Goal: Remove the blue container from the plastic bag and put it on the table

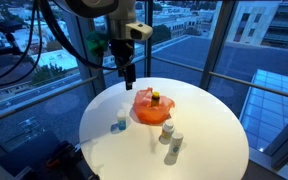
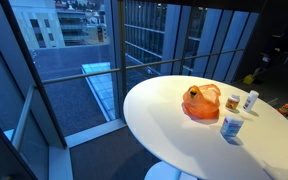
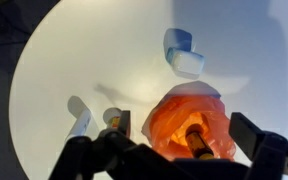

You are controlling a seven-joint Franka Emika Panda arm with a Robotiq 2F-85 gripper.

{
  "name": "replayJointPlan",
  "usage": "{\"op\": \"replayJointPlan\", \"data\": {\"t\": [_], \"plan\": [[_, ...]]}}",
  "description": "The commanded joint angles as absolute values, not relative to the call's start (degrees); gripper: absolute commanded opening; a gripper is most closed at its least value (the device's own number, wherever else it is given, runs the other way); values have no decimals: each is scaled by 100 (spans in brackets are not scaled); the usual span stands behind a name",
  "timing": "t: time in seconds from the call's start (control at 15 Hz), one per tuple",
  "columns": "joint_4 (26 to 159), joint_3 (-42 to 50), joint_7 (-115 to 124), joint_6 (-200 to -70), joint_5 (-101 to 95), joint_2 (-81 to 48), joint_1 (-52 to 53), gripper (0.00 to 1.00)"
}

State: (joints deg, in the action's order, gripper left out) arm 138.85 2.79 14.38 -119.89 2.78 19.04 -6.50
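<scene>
Gripper (image 1: 129, 76) hangs above the round table (image 1: 104, 150), at about 10 o'clock from the orange plastic bag (image 1: 147, 108). In the wrist view we see its jaws spread wide, holding nothing. The blue container (image 1: 120, 124) stands on the tabletop outside the bag, at its 8 o'clock. Two white bottles (image 1: 168, 131) stand at the bag's 5 o'clock. A dark, yellow-topped item (image 1: 155, 97) sits inside.
</scene>
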Motion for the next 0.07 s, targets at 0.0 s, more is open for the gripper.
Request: {"op": "replayJointPlan", "data": {"t": [0.0], "plan": [[13840,284,1436,-11938,275,1873,-654,100]]}}
